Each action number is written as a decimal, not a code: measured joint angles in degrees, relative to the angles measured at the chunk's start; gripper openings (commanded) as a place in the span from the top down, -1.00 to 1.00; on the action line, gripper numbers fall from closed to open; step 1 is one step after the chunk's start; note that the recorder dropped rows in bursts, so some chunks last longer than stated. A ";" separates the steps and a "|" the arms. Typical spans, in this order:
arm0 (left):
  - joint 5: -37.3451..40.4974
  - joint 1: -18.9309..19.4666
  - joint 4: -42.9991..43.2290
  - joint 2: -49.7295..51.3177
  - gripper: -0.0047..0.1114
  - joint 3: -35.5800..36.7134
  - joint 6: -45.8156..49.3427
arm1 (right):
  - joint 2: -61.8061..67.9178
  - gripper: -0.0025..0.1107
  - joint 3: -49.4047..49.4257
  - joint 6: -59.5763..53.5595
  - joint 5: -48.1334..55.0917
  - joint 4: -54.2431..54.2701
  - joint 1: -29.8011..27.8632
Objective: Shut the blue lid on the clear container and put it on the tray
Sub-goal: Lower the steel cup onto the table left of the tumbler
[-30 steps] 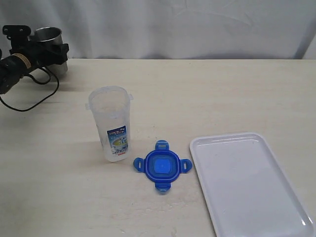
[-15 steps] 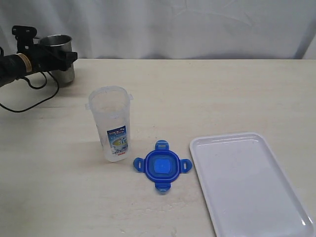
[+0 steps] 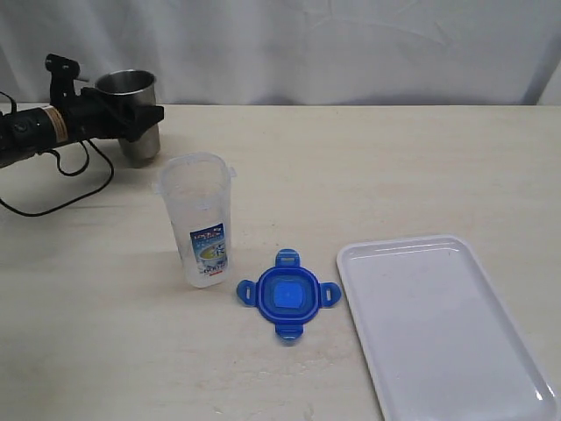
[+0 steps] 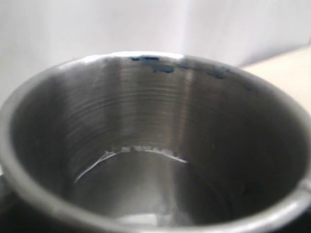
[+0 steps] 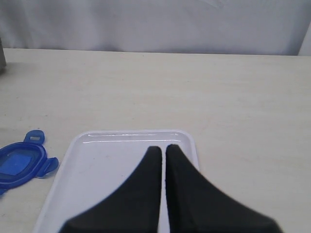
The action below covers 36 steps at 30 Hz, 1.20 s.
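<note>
Exterior view: blue lid [image 3: 288, 295] flat on table [image 3: 351, 167], lower centre of frame, lighter-blue centre face up, four flaps splayed out. Not on clear container [image 3: 198, 219]. Container upright, mouth open, left of centre, blue-and-white label facing camera. Lid just beside container base, down and to the right, small gap, no contact. Tray [image 3: 447, 324] at lower right, white, low rim, nothing on it, near edge cut off by frame edge. Lid near tray's left rim, not touching.

Upper left: left gripper [image 3: 138, 116] coming in from left edge, black jaws clamped round steel cup [image 3: 131, 88], cup upright. Cannot tell whether cup base is on table or just off it. Black cable looped on table under the arm. Cup up and left of container, apart from it.

Left wrist view: cup interior [image 4: 155, 160] filling frame, rim all round, strip of table at right edge.

Right wrist view: right gripper [image 5: 163, 155] fully closed, both black fingers pressed together, nothing between them. Fingertips hanging over tray [image 5: 97, 160] near its far rim. Lid [image 5: 19, 162] at left edge of frame, partly cut off. Right gripper out of frame in exterior view.
</note>
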 measured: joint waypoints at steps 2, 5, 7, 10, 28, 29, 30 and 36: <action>0.11 -0.53 1.43 0.10 0.92 0.00 0.86 | 0.00 0.89 0.00 0.00 0.00 0.00 0.00; 0.11 -1.02 1.65 0.38 0.92 0.00 1.26 | 0.00 0.89 0.00 0.00 0.00 0.00 0.00; 0.11 -1.02 1.65 0.72 0.92 0.00 1.26 | 0.00 0.89 0.00 0.00 0.00 0.00 0.00; 0.11 -0.92 1.48 0.76 0.92 0.00 1.36 | 0.00 0.89 0.00 0.00 0.00 0.00 0.00; -1.76 -0.92 -0.24 1.90 0.53 0.00 1.51 | 0.00 0.89 0.00 0.00 0.00 0.00 0.00; -1.76 -0.92 -0.24 1.90 0.38 0.00 1.51 | 0.00 0.89 0.00 0.00 0.00 0.00 0.00; -1.76 -0.92 -0.24 1.90 0.20 0.00 1.51 | 0.00 0.89 0.00 0.00 0.00 0.00 0.00; -1.76 -0.82 -0.07 1.90 -0.34 0.00 1.51 | 0.00 0.89 0.00 0.00 0.00 0.00 0.00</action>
